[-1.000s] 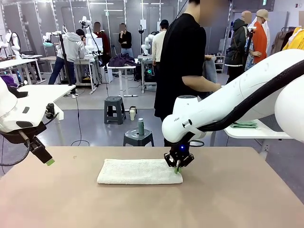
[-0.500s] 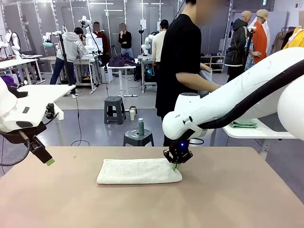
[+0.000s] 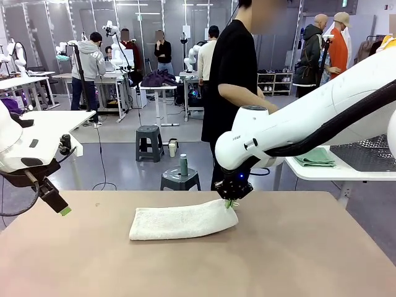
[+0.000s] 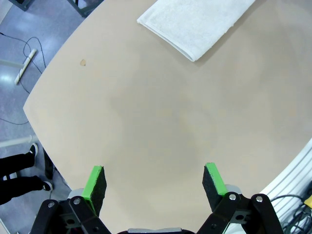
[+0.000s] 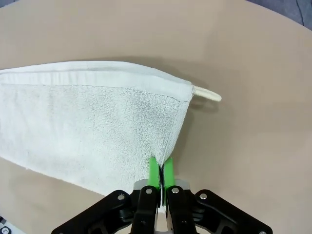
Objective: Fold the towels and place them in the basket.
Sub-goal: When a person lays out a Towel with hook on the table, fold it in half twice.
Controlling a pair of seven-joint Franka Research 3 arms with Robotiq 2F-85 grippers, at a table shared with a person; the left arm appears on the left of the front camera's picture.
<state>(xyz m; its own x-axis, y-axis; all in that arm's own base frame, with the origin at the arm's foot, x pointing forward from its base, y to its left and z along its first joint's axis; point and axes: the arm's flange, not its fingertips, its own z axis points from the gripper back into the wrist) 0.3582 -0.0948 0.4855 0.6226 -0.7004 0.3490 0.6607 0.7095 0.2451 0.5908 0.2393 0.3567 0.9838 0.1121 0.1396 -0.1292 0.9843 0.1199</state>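
A cream-white towel (image 3: 179,221), folded into a long strip, lies across the middle of the table. My right gripper (image 3: 231,203) is shut on its right end and holds that end lifted off the table. In the right wrist view the pinched towel (image 5: 87,126) hangs from the green pads (image 5: 154,173), with a corner loop (image 5: 207,94) sticking out. My left gripper (image 4: 154,179) hovers open over bare table at the left, and the towel's far end (image 4: 197,22) lies well beyond its fingers. A green towel (image 3: 315,156) lies folded on the white side table beside a dark mesh basket (image 3: 365,153).
A person in black (image 3: 234,74) stands at the far side of the table, near the white side table (image 3: 322,170). Two stools (image 3: 180,179) stand on the floor behind the table's far edge.
My right gripper has closed on the towel's right end and raised it off the table, moving slightly back. The person stayed near the side table. The left arm stayed put.
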